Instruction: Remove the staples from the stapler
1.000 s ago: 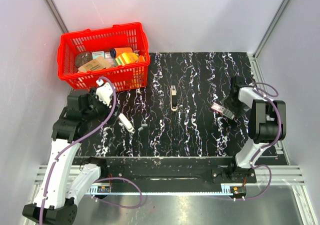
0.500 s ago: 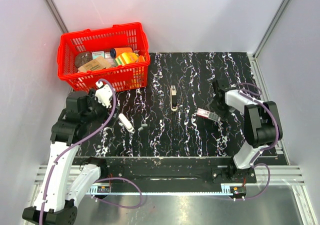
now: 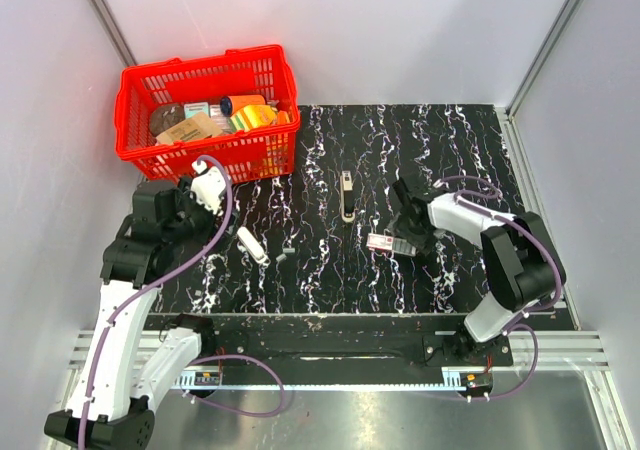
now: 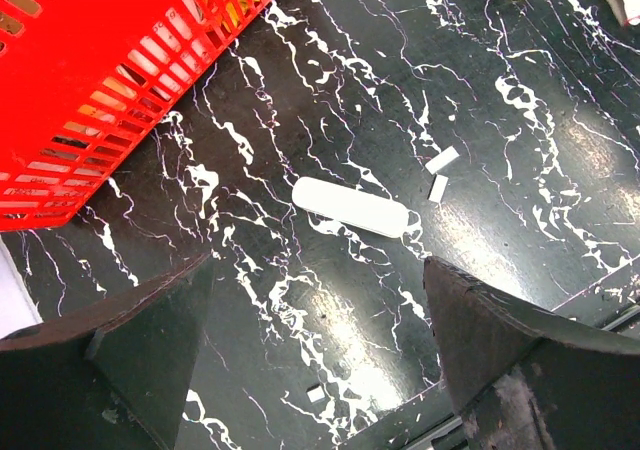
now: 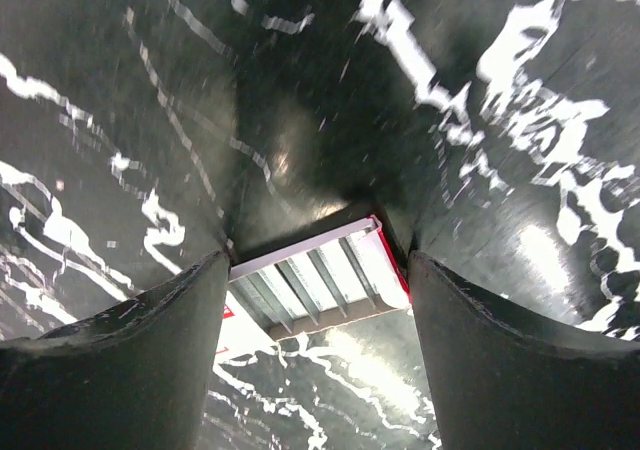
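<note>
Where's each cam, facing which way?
Top external: above, behind both arms (in view), facing down at black marbled table, slim black stapler.
Left wrist: down past open left gripper at a white oblong stick, red plastic basket.
Right wrist: down past right gripper shut on a flat pinkish-red box.
Top and left share stick, basket.

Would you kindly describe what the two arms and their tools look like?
Left arm and right arm share white shells, black joints and a looping purple cable each. The left tool and right tool have broad, dark, matte fingers.
</note>
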Robot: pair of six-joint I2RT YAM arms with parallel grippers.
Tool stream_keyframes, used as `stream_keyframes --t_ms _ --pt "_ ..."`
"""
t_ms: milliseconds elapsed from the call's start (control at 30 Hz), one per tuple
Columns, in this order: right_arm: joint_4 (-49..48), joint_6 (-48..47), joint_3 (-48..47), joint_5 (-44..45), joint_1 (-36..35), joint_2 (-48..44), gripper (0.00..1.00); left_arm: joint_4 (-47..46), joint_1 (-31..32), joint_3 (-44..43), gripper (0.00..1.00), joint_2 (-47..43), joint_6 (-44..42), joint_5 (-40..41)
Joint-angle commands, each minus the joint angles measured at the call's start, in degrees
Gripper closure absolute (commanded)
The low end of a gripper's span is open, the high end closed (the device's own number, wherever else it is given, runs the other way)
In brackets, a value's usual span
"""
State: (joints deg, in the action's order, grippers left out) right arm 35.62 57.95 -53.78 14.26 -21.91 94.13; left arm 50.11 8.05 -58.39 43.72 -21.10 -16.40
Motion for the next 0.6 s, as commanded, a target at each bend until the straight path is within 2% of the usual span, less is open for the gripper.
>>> stream_keyframes --t_ms 0,567 --pt "1.8 7.3 3.2 -6.5 -5.8 1.8 0.23 -1.9 -0.3 -1.6 0.1 -0.2 0.4 -1.3" --pt "3.8 20.9 0.1 -7.2 -26.0 4.4 0.23 -4.1 -0.3 2.9 0.09 1.4 -0.3 -2.2"
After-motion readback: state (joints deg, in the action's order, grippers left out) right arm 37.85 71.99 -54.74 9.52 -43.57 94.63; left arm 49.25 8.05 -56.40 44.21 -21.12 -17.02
